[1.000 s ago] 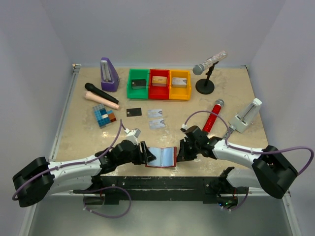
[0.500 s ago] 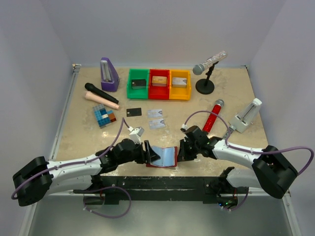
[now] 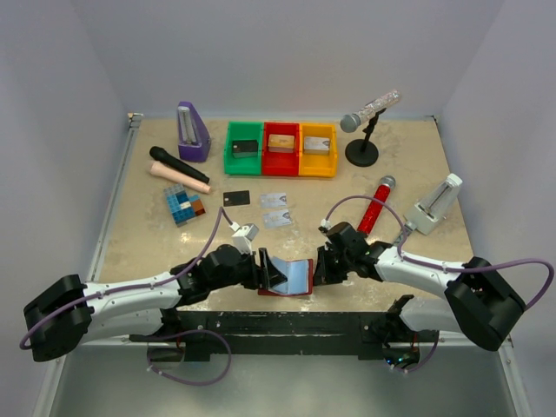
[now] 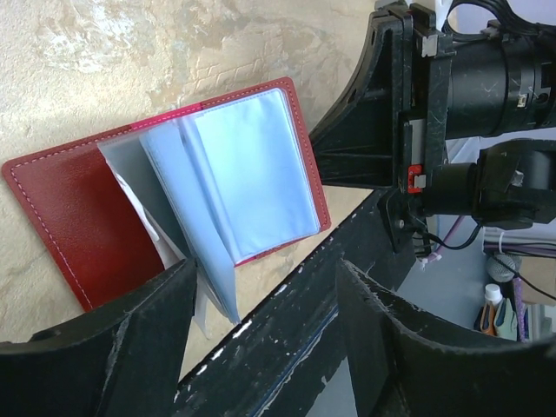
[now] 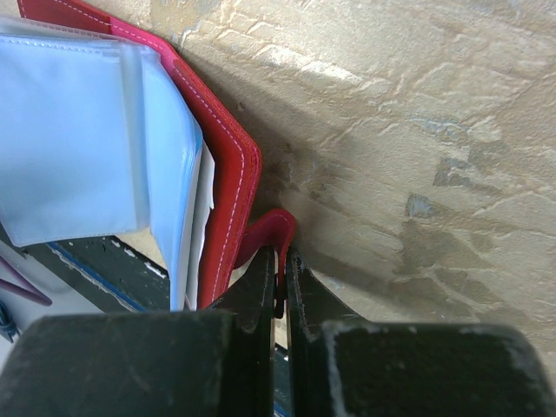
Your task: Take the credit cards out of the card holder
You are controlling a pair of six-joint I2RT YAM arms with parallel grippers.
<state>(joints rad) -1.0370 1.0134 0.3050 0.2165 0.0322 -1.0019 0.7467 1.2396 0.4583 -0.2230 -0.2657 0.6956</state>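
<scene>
The dark-red card holder [image 3: 297, 290] lies open at the table's near edge, its pale blue clear pockets [image 3: 291, 275] fanned upward. In the left wrist view its red cover [image 4: 78, 217] lies flat and the pockets [image 4: 252, 165] stand up. My right gripper [image 3: 319, 271] is shut on the holder's snap tab [image 5: 274, 228] at its right edge. My left gripper [image 3: 266, 269] is open, its fingers at the pockets' left side, holding nothing. A black card [image 3: 236, 198] and two silvery-grey cards [image 3: 274, 200] [image 3: 278, 218] lie on the table beyond. A gold-orange card shows in the red bin.
Green [image 3: 245, 148], red [image 3: 280, 148] and yellow [image 3: 318, 149] bins holding cards stand at the back. A purple metronome [image 3: 192, 130], black microphone [image 3: 178, 164], red microphone [image 3: 375, 205], mic stand [image 3: 362, 153] and white device [image 3: 437, 204] surround them. A black rail [image 3: 287, 323] runs along the near edge.
My left gripper has moved right, closer to the holder's left side, and the clear pockets now stand up more. The right gripper has kept its hold on the tab.
</scene>
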